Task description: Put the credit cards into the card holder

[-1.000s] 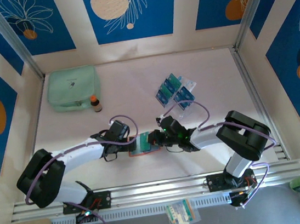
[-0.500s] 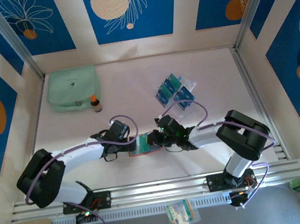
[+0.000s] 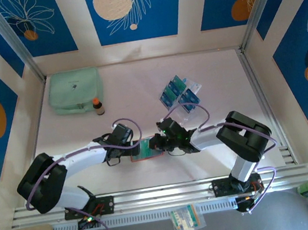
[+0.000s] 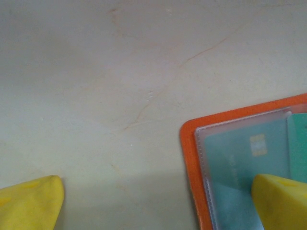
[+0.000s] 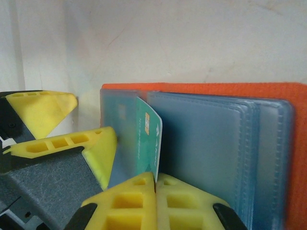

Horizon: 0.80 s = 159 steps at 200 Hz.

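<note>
No writing can be read. The teal-green card [image 5: 149, 139] pinched by the right gripper [image 5: 156, 179] carries pale markings, too small to make out in the right wrist view. Its two yellow fingers are pressed together on the card's near edge, and the card stands on edge, reaching away from them to the card holder [image 5: 216, 89].

The holder lies open and flat just ahead of that gripper, its orange border framing clear bluish pockets. The pocket to the left of the held card contains a second card [image 4: 240, 158]. The left wrist view shows this card's gold chip and pale teal face under the plastic. Whether the held card has entered a pocket cannot be told.

The left gripper [image 4: 153, 206] is spread wide: one fingertip [image 4: 280, 201] rests on the filled pocket and the other sits on bare table [image 4: 120, 72].

From above, the two grippers meet over the holder [image 3: 146, 151]. The remaining credit cards [image 3: 179, 92] lie well beyond the right gripper [image 3: 155, 143]. A mint-green pouch [image 3: 75, 90] with a small bottle [image 3: 98, 106] beside it lies far beyond the left gripper [image 3: 137, 147].
</note>
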{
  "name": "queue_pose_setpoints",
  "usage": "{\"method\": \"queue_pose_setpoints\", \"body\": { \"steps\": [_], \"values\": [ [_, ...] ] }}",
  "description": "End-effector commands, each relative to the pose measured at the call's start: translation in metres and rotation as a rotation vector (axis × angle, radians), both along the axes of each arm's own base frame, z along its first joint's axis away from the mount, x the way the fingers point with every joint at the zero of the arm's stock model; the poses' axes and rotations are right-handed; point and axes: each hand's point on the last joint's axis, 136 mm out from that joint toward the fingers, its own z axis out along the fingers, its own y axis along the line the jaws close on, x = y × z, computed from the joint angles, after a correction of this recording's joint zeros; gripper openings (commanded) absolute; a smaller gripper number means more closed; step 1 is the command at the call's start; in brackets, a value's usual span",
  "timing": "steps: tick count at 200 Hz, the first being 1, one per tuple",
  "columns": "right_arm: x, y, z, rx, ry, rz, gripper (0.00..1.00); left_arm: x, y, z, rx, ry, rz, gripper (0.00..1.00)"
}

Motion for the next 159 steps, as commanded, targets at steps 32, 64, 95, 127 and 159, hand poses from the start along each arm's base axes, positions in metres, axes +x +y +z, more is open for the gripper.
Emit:
{"method": "queue_pose_setpoints", "body": {
  "steps": [32, 64, 95, 127, 159],
  "values": [
    [-0.012, -0.010, -0.022, -0.064, 0.090, 0.005, 0.00, -0.004, 0.005, -0.002, 0.024, 0.004, 0.003, 1.00],
    [-0.010, -0.017, -0.017, -0.068, 0.078, -0.011, 0.00, -0.004, 0.015, 0.003, 0.058, -0.015, 0.028, 1.00],
    [-0.009, -0.017, -0.015, -0.066, 0.076, -0.004, 0.00, -0.005, 0.023, 0.004, 0.084, -0.018, 0.056, 1.00],
    [-0.010, -0.016, -0.016, -0.063, 0.084, 0.007, 0.00, -0.007, 0.024, -0.002, 0.088, -0.002, 0.063, 1.00],
    [-0.010, -0.015, -0.018, -0.066, 0.107, 0.021, 0.00, -0.007, 0.023, -0.006, 0.091, 0.005, 0.056, 1.00]
  ]
}}
